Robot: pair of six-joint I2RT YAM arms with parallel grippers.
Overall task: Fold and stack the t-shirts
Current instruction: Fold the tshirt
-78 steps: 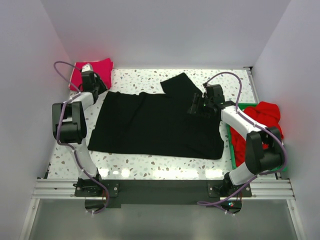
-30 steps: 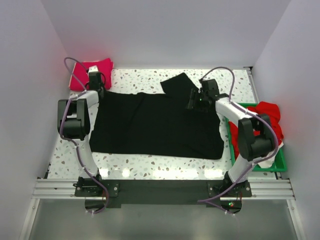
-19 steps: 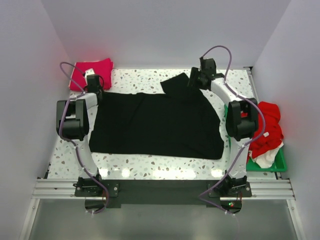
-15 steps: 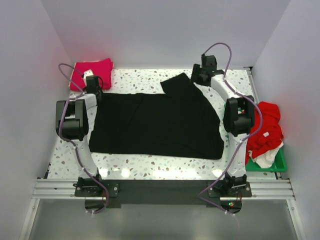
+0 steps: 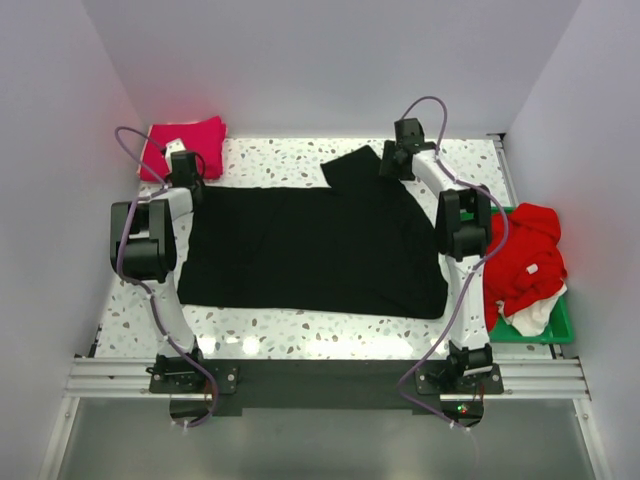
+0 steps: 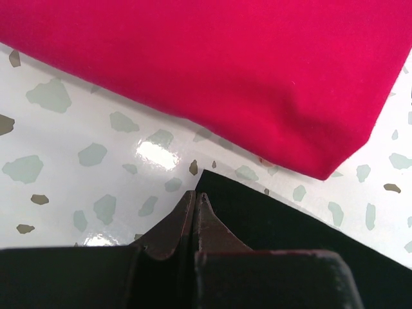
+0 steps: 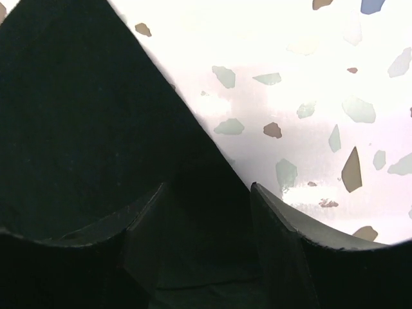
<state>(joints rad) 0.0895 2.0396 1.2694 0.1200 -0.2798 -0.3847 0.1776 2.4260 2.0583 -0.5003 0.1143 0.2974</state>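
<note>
The pale speckled tabletop (image 5: 300, 330) is carrying nearly everything here. The large black t-shirt (image 5: 310, 250) is lying spread flat across its middle, taking up most of the surface, with one sleeve (image 5: 355, 170) sticking out toward the far edge.

At the right edge, the green tray (image 5: 548, 333) is holding a heaped red t-shirt (image 5: 525, 255), which is spilling over the tray's far rim. A white t-shirt (image 5: 530, 315) is peeking out beneath it at the near end.

In the far left corner, the magenta-pink t-shirt (image 5: 190, 140) is sitting folded, just beyond the black one's corner and not touching it. The left wrist view is showing a strip of bare tabletop between the two.

The left arm is reaching along the left side to the black t-shirt's far left corner. The left gripper (image 6: 195, 196) is sitting low there with its jaws pressed together, tips meeting right at the point of the cloth. Whether any cloth is pinched between them cannot be told.

The right arm is stretching out to the far side, with the right gripper (image 7: 209, 193) down at the right edge of the sleeve. Its jaws are standing apart, gripping nothing. Black cloth is filling the gap between them, and the right finger (image 7: 283, 225) is lying past the cloth's edge, over bare tabletop.
</note>
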